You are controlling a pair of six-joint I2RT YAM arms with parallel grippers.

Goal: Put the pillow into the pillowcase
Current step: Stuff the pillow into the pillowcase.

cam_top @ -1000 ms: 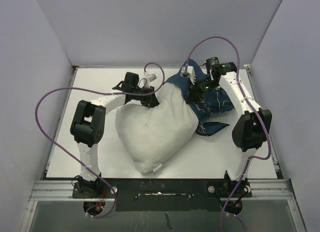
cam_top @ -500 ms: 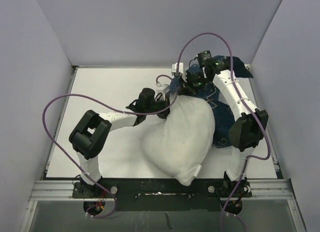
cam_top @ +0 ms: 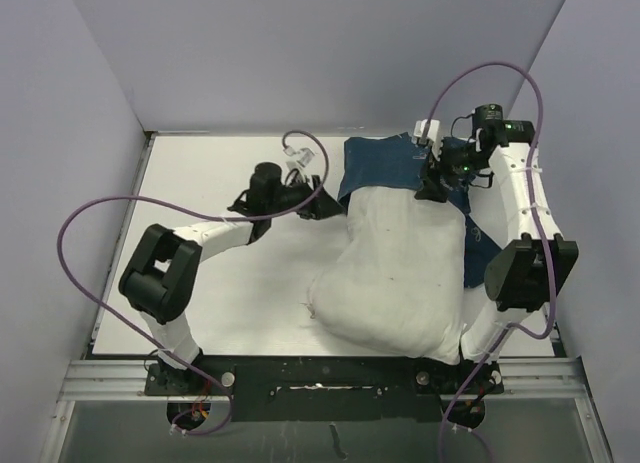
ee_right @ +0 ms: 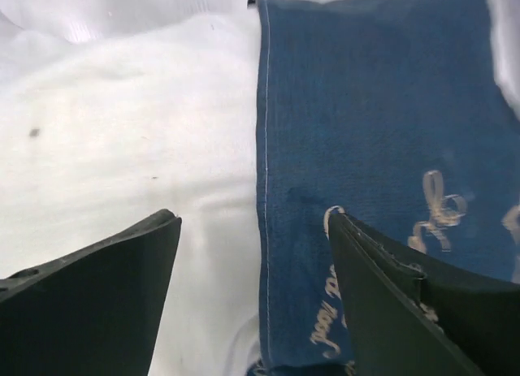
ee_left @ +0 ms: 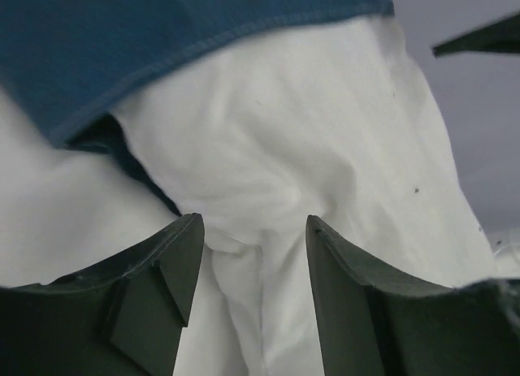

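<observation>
white flat tabletop [cam_top: 220, 173]; large lumpy white stuffed rectangular pillow [cam_top: 400, 273] lies on its right half, near end at the front edge, far end under the hem of the navy-blue fabric pillowcase with cream script [cam_top: 385, 163], which lies toward the back; left gripper [ee_left: 252, 230] by the pillow's far left corner, fingers spread, white fold just beyond them, nothing pinched; right gripper [ee_right: 253, 222] above the pillowcase hem, fingers spread wide, one over pillow, one over blue cloth
</observation>
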